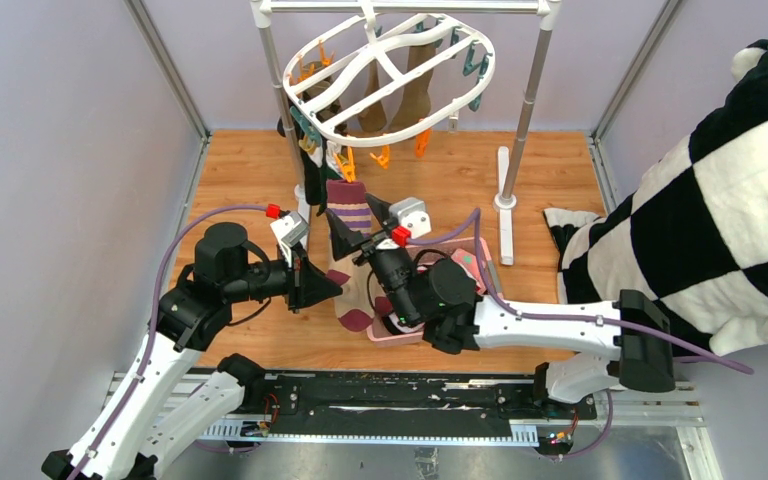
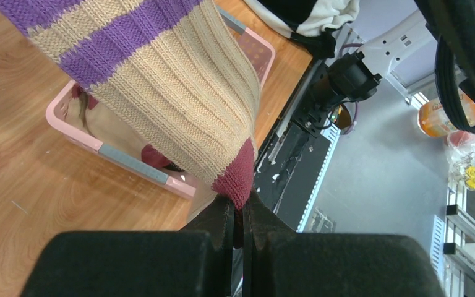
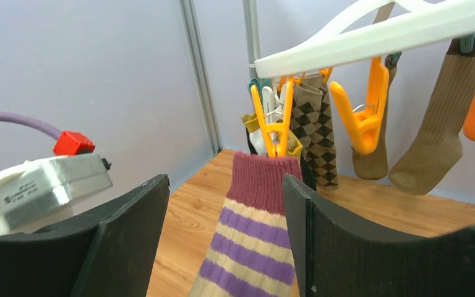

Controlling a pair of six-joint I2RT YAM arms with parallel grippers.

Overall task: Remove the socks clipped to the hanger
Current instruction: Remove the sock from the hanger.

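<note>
The beige ribbed sock with purple stripes point(image 3: 253, 238) hangs by its maroon cuff from an orange plastic clip point(image 3: 276, 127) on the near left rim of the white plastic oval hanger point(image 1: 390, 85), and runs down and forward from there to the two arms. The left gripper point(image 2: 242, 213) is closed tight on the sock's maroon heel; in its wrist view the two black fingers meet with only the tip of the heel pinched between them, and the knitted body stretches away up and to the left. Under that stretch of fabric sits the pink slotted plastic basket point(image 2: 130, 164) on the wooden floor point(image 1: 250, 170), with some fabric showing inside it. The right gripper point(image 3: 226, 185) stands wide open and holds nothing: its two black fingers flank the top of the sock, one on each side of the cuff just under the clip, apart from the fabric. More socks hang from the frame behind, among them a brown argyle sock point(image 3: 315, 136) and an olive-brown sock point(image 3: 433, 136). The hanger itself hangs from the grey metal pole rack point(image 1: 530, 90), and a large black-and-white checked plush cloth point(image 1: 720, 200) lies at the right.
</note>
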